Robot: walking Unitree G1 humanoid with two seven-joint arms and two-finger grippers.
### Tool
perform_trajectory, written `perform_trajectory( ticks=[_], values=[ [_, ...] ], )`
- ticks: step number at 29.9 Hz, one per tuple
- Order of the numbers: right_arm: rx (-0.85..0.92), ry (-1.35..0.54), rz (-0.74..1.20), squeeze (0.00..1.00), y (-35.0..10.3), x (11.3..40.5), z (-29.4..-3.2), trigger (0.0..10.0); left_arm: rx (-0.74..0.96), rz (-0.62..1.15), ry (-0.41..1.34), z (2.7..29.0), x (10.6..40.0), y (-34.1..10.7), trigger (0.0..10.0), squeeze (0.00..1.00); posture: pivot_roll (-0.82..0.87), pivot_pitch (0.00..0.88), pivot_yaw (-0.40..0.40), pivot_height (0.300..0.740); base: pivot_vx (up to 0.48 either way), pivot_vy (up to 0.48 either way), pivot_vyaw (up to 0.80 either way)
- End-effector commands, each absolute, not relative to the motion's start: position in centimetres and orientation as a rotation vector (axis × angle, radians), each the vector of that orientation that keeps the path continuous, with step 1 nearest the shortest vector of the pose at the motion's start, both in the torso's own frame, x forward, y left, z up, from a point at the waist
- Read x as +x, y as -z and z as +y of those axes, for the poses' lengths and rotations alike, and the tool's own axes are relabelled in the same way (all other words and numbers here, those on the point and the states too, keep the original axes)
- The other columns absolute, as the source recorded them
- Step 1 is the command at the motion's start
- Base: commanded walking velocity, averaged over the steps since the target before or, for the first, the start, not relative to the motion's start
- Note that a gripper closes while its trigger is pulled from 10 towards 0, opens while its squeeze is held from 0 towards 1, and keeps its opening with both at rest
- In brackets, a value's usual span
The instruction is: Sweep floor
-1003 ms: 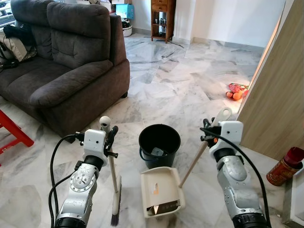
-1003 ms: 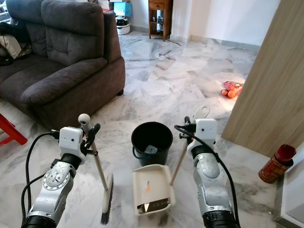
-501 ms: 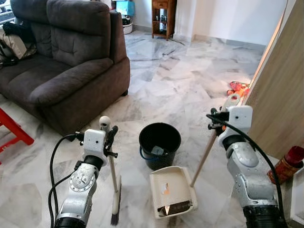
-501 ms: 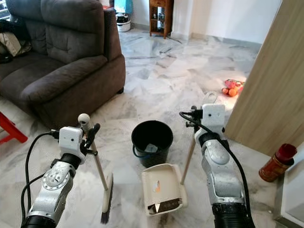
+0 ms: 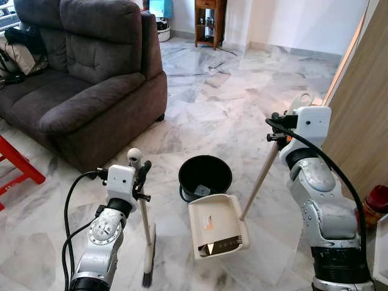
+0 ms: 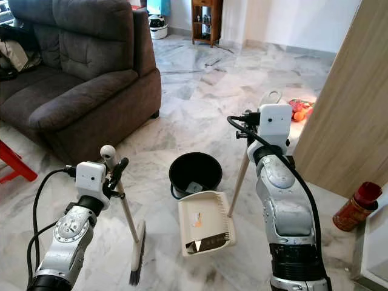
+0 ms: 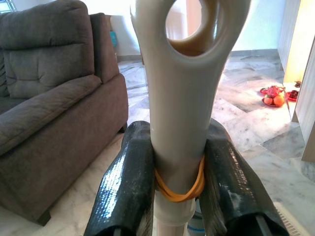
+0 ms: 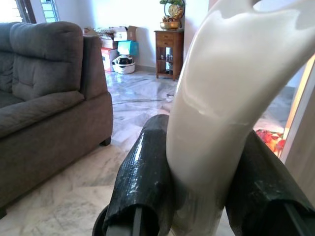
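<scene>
My left gripper (image 5: 140, 176) is shut on the cream handle of a broom (image 5: 145, 227), whose bristles rest on the marble floor by my left side. In the left wrist view the fingers (image 7: 125, 187) clamp the looped handle end (image 7: 179, 123). My right gripper (image 5: 280, 126) is raised and shut on the long handle (image 5: 260, 179) of a cream dustpan (image 5: 217, 227). The dustpan hangs tilted just in front of a black bucket (image 5: 206, 165), with small scraps (image 5: 212, 247) in it. The right wrist view has the fingers (image 8: 142, 182) around the handle (image 8: 221, 123).
A dark grey sofa (image 5: 79, 79) stands at the left, with a red stool (image 5: 18, 167) beside it. On the right are a wooden panel (image 5: 364, 109) and a red canister (image 5: 376, 203). Fruit (image 6: 297, 109) lies on the floor beyond. A wooden cabinet (image 5: 209, 21) is at the back.
My right arm has risen, lifting the dustpan off the floor and closer to the bucket. The left arm and broom have stayed put.
</scene>
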State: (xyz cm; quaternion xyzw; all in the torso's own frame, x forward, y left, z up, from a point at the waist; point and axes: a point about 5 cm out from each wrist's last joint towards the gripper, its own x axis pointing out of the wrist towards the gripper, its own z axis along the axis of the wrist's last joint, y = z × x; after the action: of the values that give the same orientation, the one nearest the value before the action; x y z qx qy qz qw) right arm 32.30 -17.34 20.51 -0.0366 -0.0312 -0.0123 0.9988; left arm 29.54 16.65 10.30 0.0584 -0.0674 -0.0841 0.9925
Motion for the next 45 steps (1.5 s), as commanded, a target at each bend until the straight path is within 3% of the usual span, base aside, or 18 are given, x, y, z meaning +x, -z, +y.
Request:
perform_trajectory(
  ticks=[1,21,25,34,45],
  values=[
    [-0.08,0.043,-0.192,0.0,-24.3,32.0,-17.3,10.0,0.123,-0.199,0.162,16.9,29.8,-11.8,10.0,0.0,0.05,0.013,0.058,0.74,0.0,0.0,0.0],
    [-0.166,0.132,-0.223,0.0,-29.0,32.0,-18.3,10.0,0.115,-0.205,0.165,16.7,29.9,-11.8,10.0,0.0,0.05,0.0,0.057,0.74,0.0,0.0,0.0],
    [-0.107,0.119,-0.345,0.0,-30.8,31.8,-17.8,10.0,0.114,-0.205,0.165,16.7,29.9,-11.8,10.0,0.0,0.05,0.0,0.056,0.74,0.0,0.0,0.0],
    [0.018,0.054,-0.352,0.0,-29.5,31.8,-15.8,10.0,0.12,-0.203,0.154,16.8,29.8,-11.8,10.0,0.0,0.06,0.0,0.053,0.74,0.0,0.0,0.0],
    [0.051,0.007,-0.376,0.0,-29.3,31.8,-15.3,10.0,0.119,-0.202,0.151,16.7,29.8,-11.7,10.0,0.0,0.06,0.0,0.052,0.74,0.066,0.0,0.0]
  ],
)
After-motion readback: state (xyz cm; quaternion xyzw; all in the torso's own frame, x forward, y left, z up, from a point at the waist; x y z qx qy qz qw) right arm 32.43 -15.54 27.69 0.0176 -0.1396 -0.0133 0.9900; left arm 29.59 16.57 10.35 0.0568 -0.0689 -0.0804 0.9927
